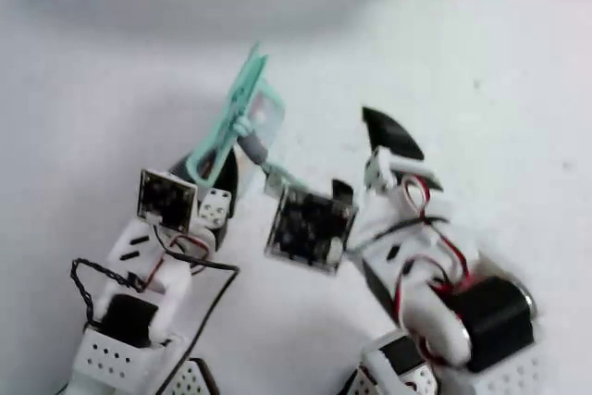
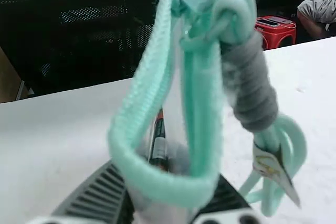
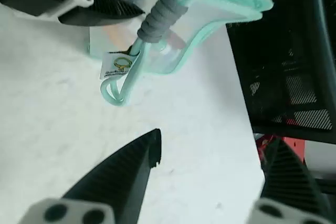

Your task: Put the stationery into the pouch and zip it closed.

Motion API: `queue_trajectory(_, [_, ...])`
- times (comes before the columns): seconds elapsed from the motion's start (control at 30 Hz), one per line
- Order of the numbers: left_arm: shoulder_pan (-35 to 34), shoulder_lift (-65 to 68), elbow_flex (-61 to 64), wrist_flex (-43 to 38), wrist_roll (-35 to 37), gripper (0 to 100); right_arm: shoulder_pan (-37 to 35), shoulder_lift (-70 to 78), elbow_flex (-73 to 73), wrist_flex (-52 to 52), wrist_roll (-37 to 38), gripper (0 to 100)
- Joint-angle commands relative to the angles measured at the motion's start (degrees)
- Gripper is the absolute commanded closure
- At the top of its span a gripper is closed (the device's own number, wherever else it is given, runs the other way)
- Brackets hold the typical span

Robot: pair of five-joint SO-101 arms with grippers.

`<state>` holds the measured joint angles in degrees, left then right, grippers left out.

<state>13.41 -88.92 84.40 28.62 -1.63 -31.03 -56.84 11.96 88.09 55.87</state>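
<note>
Two tools meet at the pouch (image 1: 248,104): the left tool (image 1: 215,173) is closed on its lower edge, holding it upright over the table (image 1: 111,71) with a pen (image 2: 158,140) inside. The right tool (image 3: 212,148) gapes wide nearby, holding nothing.

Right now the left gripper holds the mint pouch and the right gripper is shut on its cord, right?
No. The right gripper is open, clear of the cord, as the right wrist view shows. The left gripper does hold the mint pouch.
</note>
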Motion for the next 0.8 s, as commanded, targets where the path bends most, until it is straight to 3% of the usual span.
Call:
queue_trajectory(0.0, [2.33,-0.48,-3.25,0.18,-0.53,98,-4.00,-0.92,-2.11,-6.02,-12.66,70.1])
queue_trajectory(0.1, [2.86,-0.48,-3.69,1.85,-0.53,98,-5.67,0.13,-1.05,-14.90,-23.56,70.1])
queue_trajectory(0.2, [2.68,-0.48,-4.40,3.52,-0.53,98,-8.40,3.65,-0.97,-20.09,-28.04,70.1])
queue_trajectory(0.57, [2.68,-0.48,-4.22,3.52,-0.53,98,-15.34,14.29,-0.88,-22.99,-28.84,70.1])
queue_trajectory(0.77, [2.51,-0.48,-4.22,3.43,-0.53,98,-15.25,15.87,1.32,-25.80,-28.75,71.6])
